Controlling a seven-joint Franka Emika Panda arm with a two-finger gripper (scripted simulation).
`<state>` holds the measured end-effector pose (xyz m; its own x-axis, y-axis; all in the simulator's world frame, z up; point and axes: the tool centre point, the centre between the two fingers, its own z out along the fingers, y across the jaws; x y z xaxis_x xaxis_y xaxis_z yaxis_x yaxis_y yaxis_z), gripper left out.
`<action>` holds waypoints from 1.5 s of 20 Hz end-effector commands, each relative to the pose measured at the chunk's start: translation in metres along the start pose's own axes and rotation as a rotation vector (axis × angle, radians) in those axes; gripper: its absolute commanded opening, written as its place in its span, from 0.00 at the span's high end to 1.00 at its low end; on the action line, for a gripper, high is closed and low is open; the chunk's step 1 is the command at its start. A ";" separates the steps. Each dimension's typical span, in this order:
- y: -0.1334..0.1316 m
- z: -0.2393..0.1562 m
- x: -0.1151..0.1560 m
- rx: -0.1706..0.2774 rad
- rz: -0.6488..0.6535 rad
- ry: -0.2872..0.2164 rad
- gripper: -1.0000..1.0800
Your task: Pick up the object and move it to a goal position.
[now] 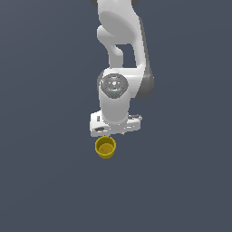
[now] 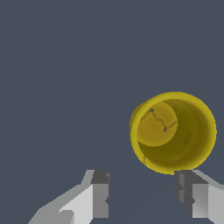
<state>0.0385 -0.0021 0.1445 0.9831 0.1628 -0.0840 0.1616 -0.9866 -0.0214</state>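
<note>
The mustard-yellow cup [image 1: 105, 147] stands upright with its mouth up on the dark grey floor, just in front of the arm's hand in the exterior view. In the wrist view the cup [image 2: 175, 131] lies ahead of the gripper [image 2: 142, 197], off toward one finger. The gripper is open and empty. Its two fingers [image 2: 99, 192] stand apart and touch nothing. In the exterior view the fingers are hidden under the white hand [image 1: 115, 124], which hovers above and just behind the cup.
A plain dark grey floor [image 1: 45, 181] fills both views. The white arm [image 1: 122, 50] rises behind the cup. No other objects show.
</note>
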 end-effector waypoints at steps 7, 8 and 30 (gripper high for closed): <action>0.039 0.019 0.022 0.023 -0.123 -0.063 0.38; 0.044 0.022 0.024 0.027 -0.137 -0.070 0.38; 0.097 0.053 0.036 0.081 -0.290 -0.142 0.38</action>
<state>0.0845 -0.0922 0.0867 0.8747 0.4411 -0.2006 0.4191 -0.8965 -0.1437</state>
